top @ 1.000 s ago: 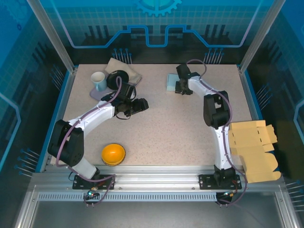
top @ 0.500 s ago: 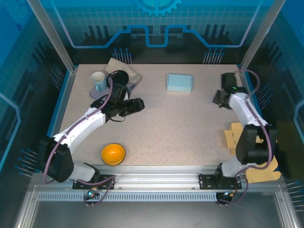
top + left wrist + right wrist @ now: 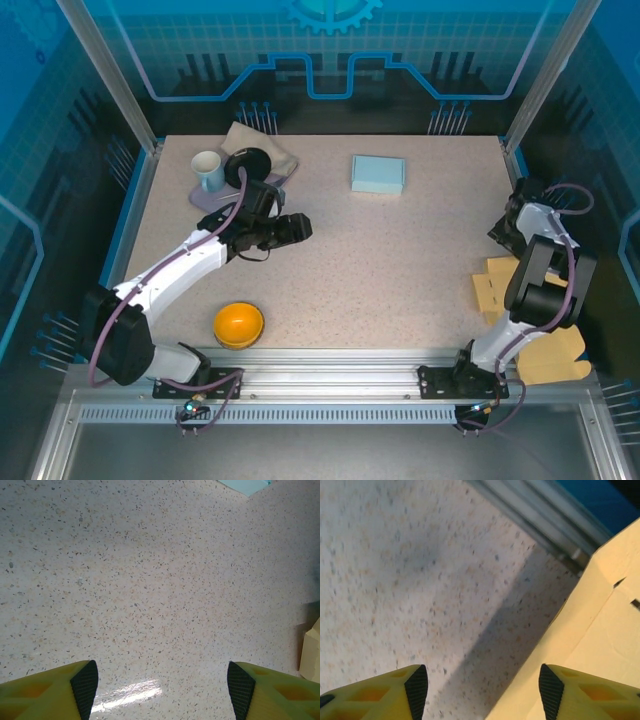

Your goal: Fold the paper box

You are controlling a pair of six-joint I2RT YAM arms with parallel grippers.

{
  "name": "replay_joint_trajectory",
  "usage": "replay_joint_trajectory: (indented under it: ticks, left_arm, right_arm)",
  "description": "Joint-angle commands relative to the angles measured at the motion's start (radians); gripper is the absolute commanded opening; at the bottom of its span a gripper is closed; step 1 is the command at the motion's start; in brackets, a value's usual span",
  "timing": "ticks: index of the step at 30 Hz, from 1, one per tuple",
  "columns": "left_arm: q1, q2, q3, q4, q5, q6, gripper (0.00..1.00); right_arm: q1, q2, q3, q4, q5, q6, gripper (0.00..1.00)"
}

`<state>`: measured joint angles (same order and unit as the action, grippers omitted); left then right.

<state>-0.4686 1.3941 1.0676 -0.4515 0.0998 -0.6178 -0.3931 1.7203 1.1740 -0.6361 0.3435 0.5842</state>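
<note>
Paper box point(image 3: 489, 293) — seemingly flat, half hidden behind right arm point(image 3: 548, 275)

Speckled stone-look table point(image 3: 380, 250), matt with a faint sheen, paper box point(image 3: 488, 292) of matt tan card at its right edge, glossy orange bowl point(image 3: 239, 324) by the near edge, soft beige cloth point(image 3: 262, 142) at the far left corner, left gripper point(image 3: 160, 680) of yellow plastic, black textured pads point(image 3: 85, 682).

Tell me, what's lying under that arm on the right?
A flat, unfolded tan paper box lies under the right arm. The arm covers its middle, so the whole outline cannot be seen.
</note>
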Motion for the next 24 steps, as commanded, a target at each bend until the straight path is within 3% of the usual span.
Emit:
replay_joint_trajectory:
  ticks: [1,3,6,12,16,22,24]
  left_arm:
    - [-0.003,0.006,0.009,-0.029,-0.017,0.041,0.72]
    - [-0.003,0.015,0.009,-0.027,-0.011,0.041,0.72]
    - [-0.003,0.027,0.006,-0.018,-0.001,0.037,0.72]
    - [-0.004,0.052,0.007,-0.002,0.012,0.030,0.72]
    - [-0.006,0.074,0.015,0.007,0.024,0.025,0.72]
    - [-0.021,0.089,0.023,0.010,0.025,0.018,0.72]
    - [-0.023,0.089,0.025,0.007,0.021,0.019,0.72]
  right_arm:
    - [-0.025,0.055,0.076,-0.036,0.091,0.077,0.65]
    - [-0.038,0.112,0.124,-0.098,0.135,0.109,0.77]
    - [-0.072,0.178,0.172,-0.164,0.121,0.136,0.77]
    - [-0.142,0.176,0.137,-0.100,0.063,0.117,0.76]
    - [-0.164,0.202,0.155,-0.100,0.021,0.115,0.71]
    - [-0.169,0.197,0.135,-0.092,-0.028,0.140,0.51]
    - [-0.168,0.186,0.124,-0.090,-0.042,0.158,0.40]
